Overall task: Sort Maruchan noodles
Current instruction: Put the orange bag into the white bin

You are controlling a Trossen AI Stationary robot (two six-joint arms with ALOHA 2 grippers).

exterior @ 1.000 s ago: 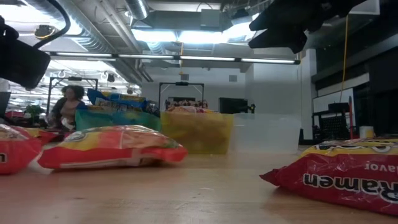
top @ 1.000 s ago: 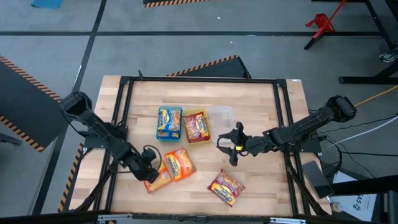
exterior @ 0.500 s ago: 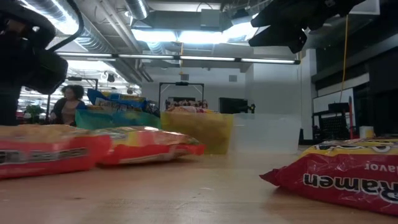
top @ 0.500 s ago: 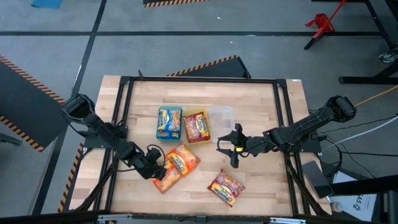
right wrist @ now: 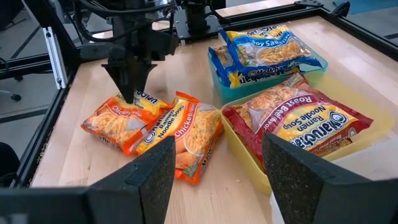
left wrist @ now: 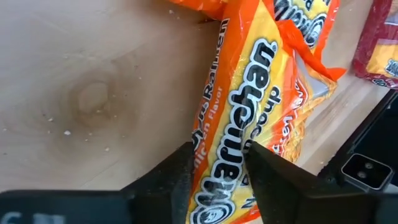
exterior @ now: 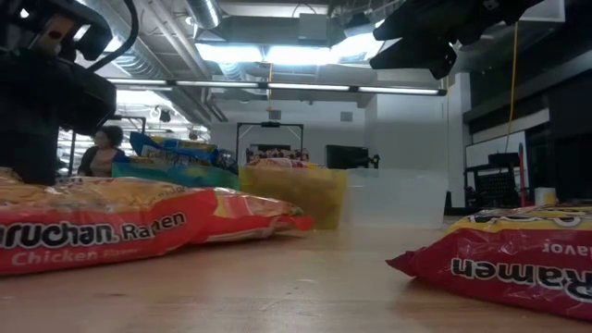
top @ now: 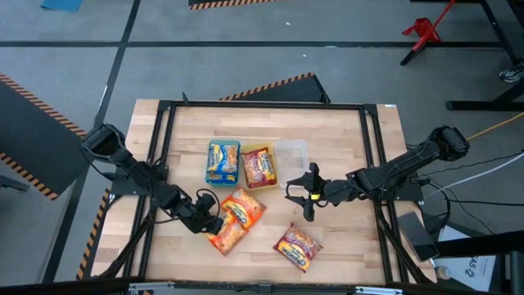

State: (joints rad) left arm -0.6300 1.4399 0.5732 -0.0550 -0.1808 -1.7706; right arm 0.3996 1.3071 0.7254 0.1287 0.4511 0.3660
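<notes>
Pinching one end of an orange packet (top: pixel 226 236) on the desk (top: pixel 344 147), the left tool (top: pixel 210 223) is seen with the packet's long axis running away from it; the right tool (top: pixel 304 195), spread, is hovering farther off

Three trays (top: pixel 291 152) side by side mid-table; two overlapping packets (top: pixel 234 220) before them; another packet (top: pixel 297 247) rightward.

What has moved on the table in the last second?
The left gripper, closing on an orange Maruchan packet, pushed it rightward, toward the table's middle, against the second orange packet. The right gripper stayed open in place; the red packet and the filled trays did not move.
</notes>
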